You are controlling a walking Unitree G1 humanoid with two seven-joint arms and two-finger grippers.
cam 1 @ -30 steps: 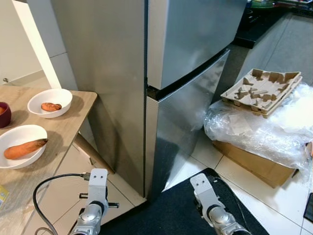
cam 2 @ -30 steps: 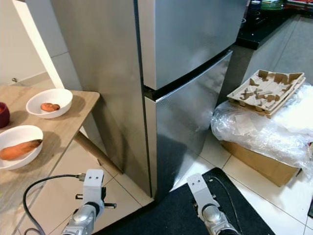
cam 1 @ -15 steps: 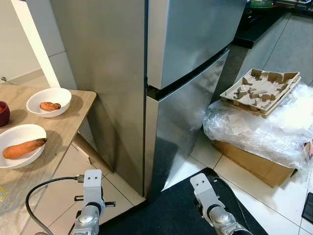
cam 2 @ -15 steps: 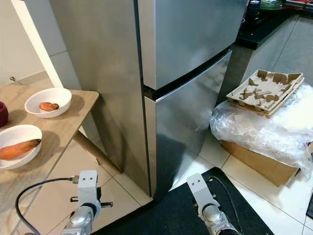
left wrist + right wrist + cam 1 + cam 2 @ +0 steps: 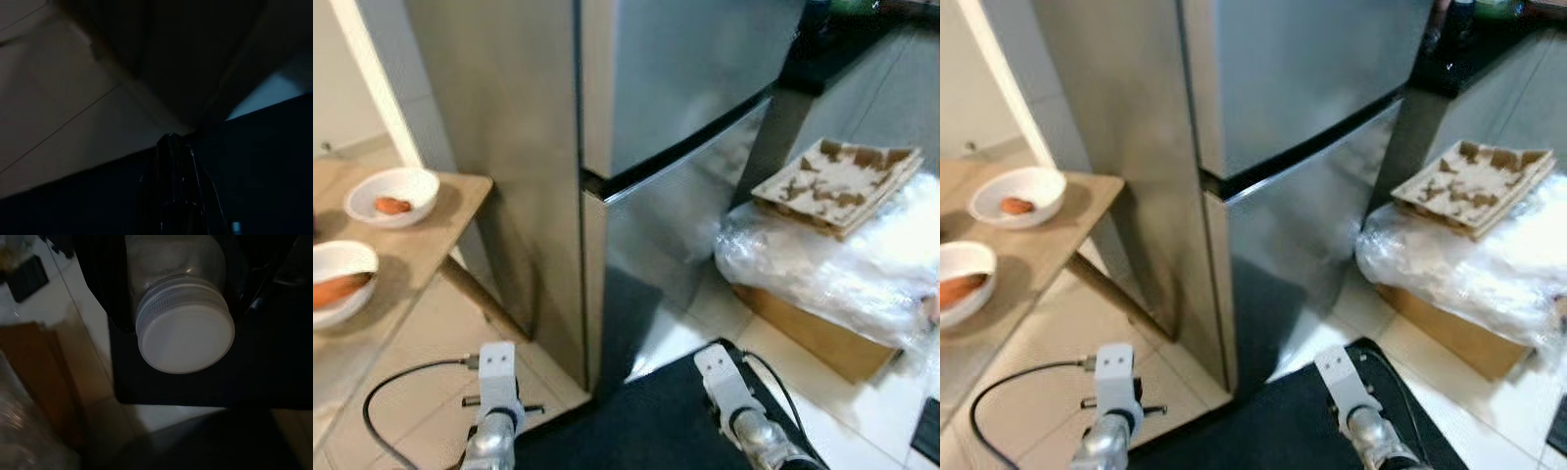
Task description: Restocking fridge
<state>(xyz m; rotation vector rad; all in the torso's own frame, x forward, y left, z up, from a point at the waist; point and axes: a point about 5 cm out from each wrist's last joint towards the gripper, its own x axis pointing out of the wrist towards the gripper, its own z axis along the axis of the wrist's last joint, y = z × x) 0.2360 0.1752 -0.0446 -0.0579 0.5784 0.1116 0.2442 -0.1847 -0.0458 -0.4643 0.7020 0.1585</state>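
R gripper (image 5: pixel 178 340) clamped on clear plastic jar w/ white screw lid (image 5: pixel 185 340), jar between black fingers (image 5: pixel 110 289), low right. Tall stainless-steel fridge (image 5: pixel 636 147) just ahead, doors closed. L gripper (image 5: pixel 171 156): fingers together, holding nothing.

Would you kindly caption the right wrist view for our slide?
Right gripper holds a clear jar with a white lid above the dark mat.

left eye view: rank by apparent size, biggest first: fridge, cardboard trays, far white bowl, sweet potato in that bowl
1. Fridge, by far the largest.
2. Cardboard trays stacked on the plastic-wrapped box.
3. Far white bowl.
4. Sweet potato inside it, smallest.
The trays and bowl sit at different distances from the camera, so their true sizes may differ less than they appear to.
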